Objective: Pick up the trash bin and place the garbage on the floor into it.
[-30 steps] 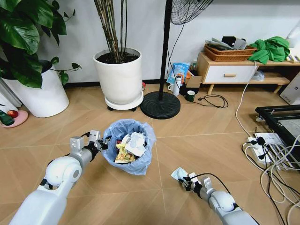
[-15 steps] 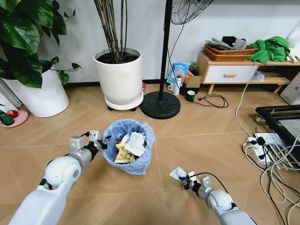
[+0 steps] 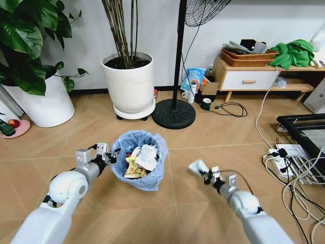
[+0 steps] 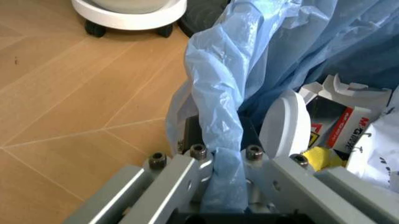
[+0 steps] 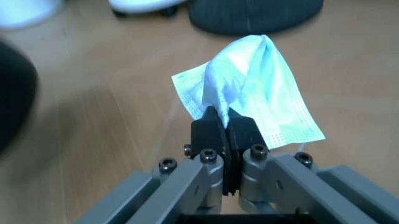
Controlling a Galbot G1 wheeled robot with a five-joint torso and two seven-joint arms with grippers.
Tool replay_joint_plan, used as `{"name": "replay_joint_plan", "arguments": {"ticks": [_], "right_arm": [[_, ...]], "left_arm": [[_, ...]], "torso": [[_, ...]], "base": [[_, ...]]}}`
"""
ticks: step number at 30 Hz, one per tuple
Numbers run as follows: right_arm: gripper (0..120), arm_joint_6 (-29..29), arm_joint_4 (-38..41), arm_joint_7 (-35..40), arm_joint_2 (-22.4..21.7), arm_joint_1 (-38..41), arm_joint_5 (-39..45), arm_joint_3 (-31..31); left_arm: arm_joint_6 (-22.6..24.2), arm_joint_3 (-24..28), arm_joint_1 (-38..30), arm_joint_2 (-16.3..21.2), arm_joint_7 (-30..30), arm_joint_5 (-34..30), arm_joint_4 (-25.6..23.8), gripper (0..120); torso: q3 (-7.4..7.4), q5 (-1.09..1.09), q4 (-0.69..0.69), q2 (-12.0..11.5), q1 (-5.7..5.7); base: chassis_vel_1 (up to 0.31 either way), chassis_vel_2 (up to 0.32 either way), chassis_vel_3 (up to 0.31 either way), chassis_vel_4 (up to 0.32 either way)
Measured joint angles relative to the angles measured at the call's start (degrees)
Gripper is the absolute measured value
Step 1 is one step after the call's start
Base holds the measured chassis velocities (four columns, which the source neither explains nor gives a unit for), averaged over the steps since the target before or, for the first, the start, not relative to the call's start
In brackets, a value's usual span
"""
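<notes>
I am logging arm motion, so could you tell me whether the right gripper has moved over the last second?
Yes. The right gripper, shut on a face mask, has risen toward the floor seam, beside the trash bin.

Your left arm reaches forward from lower left, elbow bent, left gripper (image 3: 107,154) at the near-left rim of the trash bin (image 3: 139,180), fingers (image 4: 187,175) clamped tight on the blue bag liner (image 4: 221,121). Your right arm stretches forward from lower right, right gripper (image 3: 205,174) raised off the floor, jaws pinched together on a pale blue face mask (image 5: 252,91).
</notes>
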Motion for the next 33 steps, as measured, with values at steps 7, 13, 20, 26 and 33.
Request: {"name": "replay_joint_plan", "arguments": {"ticks": [7, 13, 20, 26, 33], "right_arm": [[0, -1.49, 8.31, 0.12, -2.28, 4.80, 3.16, -1.84], [0, -4.60, 17.76, 0.36, -5.24, 9.41, 7.80, -6.22], [0, -7.19, 22.84, 1.96, -6.59, 13.41, 10.77, -12.43], [0, -7.66, 25.05, 2.40, -7.55, 17.75, 13.88, -20.21], [0, -7.60, 24.39, 2.97, -8.25, 23.33, 15.29, -29.49]], "left_arm": [[0.09, 0.30, -0.01, 0.34, -0.53, -0.26, 0.00, 0], [0.45, 0.84, -0.62, 1.02, -1.74, -1.07, 0.73, 0], [0.72, 1.83, -1.73, 1.26, -2.06, -1.49, 1.82, 0], [0.84, 2.44, -3.15, 1.47, -1.99, -2.28, 2.89, 0], [0.90, 2.82, -3.99, 1.31, -1.86, -2.42, 3.59, 0]], "torso": [[0.00, 0.03, -0.01, 0.00, 0.00], [0.00, 0.01, 0.00, 0.00, 0.00], [0.00, 0.01, 0.00, 0.01, 0.00], [-0.01, 0.00, 0.00, 0.01, 0.00], [0.00, -0.03, 0.01, 0.01, 0.00]], "base": [[0.000, 0.000, 0.000, 0.000], [0.000, 0.000, 0.000, 0.000], [0.000, 0.000, 0.000, 0.000], [0.000, 0.000, 0.000, 0.000], [0.000, 0.000, 0.000, 0.000]]}}
